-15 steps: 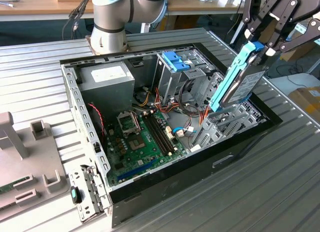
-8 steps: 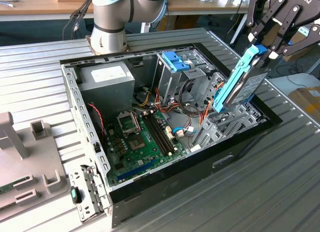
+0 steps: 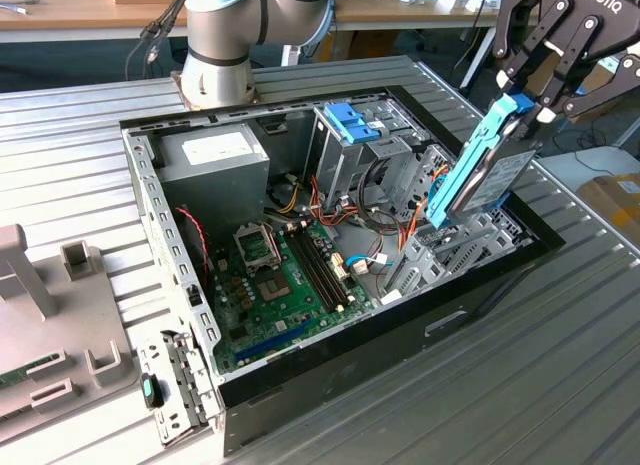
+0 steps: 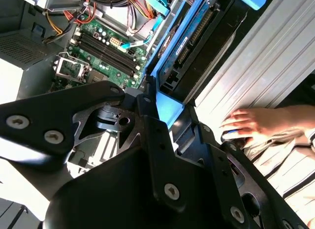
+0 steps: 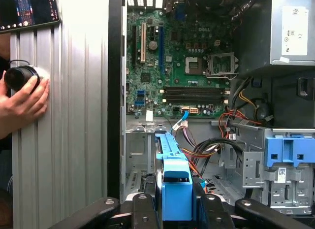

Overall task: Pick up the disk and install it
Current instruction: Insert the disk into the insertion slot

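ROBOT LOWERS DRIVE TOWARD ITS BAY: The arm's hand (image 3: 522,97) is closed on the upper end of the disk (image 3: 482,170), pinching its blue carrier frame and holding it on edge above the open computer case (image 3: 150,215). In the exterior view the disk's long axis slants steeply. The gripped end is at about 1 o'clock, and the free end points to 7 o'clock, just over the grey drive bay brackets (image 3: 450,250).

Held by one end only, the disk could likely pivot or slip in the grip. Its lower corner could catch on the brackets instead of entering squarely. Orange and black cables (image 3: 395,210) lie at 9 o'clock of that corner, near enough to snag or be pinched.

Further out are the silver drive cage (image 3: 350,155) at 10 o'clock and the green motherboard (image 3: 285,275) at 8 o'clock.

In the first wrist view a person's fingers (image 5: 34,98) rest on the ridged desk (image 5: 74,115) beside the case. That hand is at risk if the arm swings wide.
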`<state>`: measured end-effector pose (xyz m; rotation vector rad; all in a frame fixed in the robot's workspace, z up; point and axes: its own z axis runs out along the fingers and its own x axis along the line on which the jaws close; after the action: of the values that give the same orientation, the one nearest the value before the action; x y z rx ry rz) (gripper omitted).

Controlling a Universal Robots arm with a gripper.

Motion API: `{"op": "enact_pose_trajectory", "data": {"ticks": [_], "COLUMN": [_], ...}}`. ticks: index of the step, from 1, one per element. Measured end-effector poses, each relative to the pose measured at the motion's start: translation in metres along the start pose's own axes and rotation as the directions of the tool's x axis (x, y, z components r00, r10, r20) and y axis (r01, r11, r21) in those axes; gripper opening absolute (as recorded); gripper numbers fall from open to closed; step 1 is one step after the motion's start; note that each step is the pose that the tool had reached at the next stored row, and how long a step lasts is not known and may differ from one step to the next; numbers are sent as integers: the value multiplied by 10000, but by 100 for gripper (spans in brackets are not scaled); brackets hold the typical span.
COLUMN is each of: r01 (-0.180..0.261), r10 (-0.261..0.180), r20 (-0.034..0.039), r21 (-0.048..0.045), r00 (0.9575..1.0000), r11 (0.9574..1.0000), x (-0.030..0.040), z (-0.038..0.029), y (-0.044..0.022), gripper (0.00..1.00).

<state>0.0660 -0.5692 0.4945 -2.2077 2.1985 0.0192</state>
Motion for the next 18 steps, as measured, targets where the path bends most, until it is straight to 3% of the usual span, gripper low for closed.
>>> {"op": "enact_pose_trajectory", "data": {"ticks": [6, 15, 18], "r01": [432, 453, 429], "r10": [-432, -453, -429], "r20": [6, -12, -20], "r21": [-12, -12, -10], "r00": [9991, 9990, 9991], "r11": [9991, 9990, 9991], "x": [2, 4, 8], "z": [61, 128, 198], "y": [-16, -28, -32], "gripper": [37, 37, 37]}}
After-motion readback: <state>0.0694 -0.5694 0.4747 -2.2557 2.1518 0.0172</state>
